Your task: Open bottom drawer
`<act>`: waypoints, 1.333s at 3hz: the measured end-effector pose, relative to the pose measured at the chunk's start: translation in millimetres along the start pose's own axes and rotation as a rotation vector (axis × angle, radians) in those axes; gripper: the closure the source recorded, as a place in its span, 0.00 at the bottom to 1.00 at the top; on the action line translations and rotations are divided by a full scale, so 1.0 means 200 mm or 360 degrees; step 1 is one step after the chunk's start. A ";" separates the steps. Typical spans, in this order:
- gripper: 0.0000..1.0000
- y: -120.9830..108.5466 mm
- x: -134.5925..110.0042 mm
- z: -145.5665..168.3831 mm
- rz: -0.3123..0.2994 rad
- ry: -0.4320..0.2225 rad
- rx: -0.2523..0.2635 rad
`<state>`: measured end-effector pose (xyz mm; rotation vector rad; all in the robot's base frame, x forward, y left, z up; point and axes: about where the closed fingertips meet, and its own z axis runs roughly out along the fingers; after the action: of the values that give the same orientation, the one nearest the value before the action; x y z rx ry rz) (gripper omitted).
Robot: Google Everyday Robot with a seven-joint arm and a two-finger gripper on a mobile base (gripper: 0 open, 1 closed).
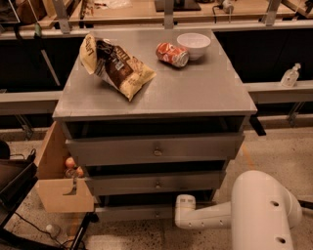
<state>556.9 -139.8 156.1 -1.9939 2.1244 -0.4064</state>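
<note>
On top of the grey cabinet [205,93]: chip bag [119,69], tipped soda can [172,53], white bowl [193,45]. Left of the cabinet: cardboard box [61,193]. Lowest in the cabinet: bottom drawer [132,214], front facing the camera, long axis left-right. Against that front, right of centre: gripper [183,211]; grip state impossible to tell.

- You're in a lab or workshop — long wooden workbenches [137,10] behind, speckled floor [274,151].
- A grey cabinet [195,88] stands mid-floor — your gripper [183,209] sits low at its foot.
</note>
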 end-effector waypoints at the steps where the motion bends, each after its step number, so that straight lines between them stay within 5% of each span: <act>1: 0.42 0.00 0.00 0.00 0.0000 0.0000 0.0000; 3: 0.00 0.00 0.00 0.00 0.0000 0.0000 0.0000; 4: 0.16 0.01 0.00 0.00 0.0000 0.0001 -0.0003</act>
<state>555.8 -140.0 155.0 -1.9952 2.1259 -0.4048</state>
